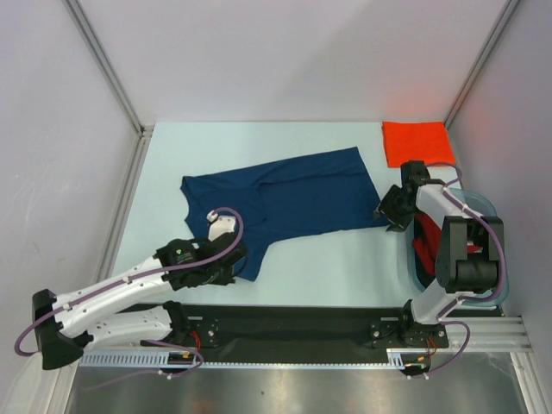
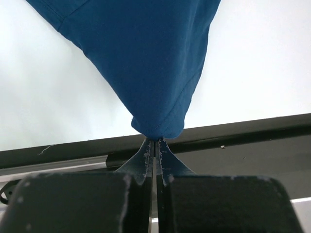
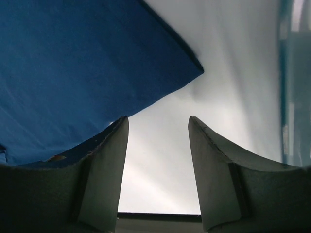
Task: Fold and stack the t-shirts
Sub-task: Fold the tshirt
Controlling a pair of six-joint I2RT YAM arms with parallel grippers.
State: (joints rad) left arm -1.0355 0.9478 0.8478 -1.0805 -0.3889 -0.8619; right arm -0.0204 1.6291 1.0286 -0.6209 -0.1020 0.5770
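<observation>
Walls (image 1: 285, 52), plain and white, stand around a pale counter (image 1: 310, 259). At 7 o'clock the left pincer (image 2: 155, 141) is pinched tight on a low corner of the navy shirt (image 1: 302, 194), which lies spread out in the middle. At 3 o'clock the right pincer (image 3: 158, 124) has its jaws apart with nothing between them, just beside the shirt's right edge. A folded orange shirt (image 1: 417, 142) sits at 2 o'clock. Red cloth (image 1: 424, 250) lies in a clear tub (image 1: 498, 226) at 4 o'clock.

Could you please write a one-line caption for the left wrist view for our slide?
Left tool pinching a corner of the navy blue t-shirt over the white table.
</observation>
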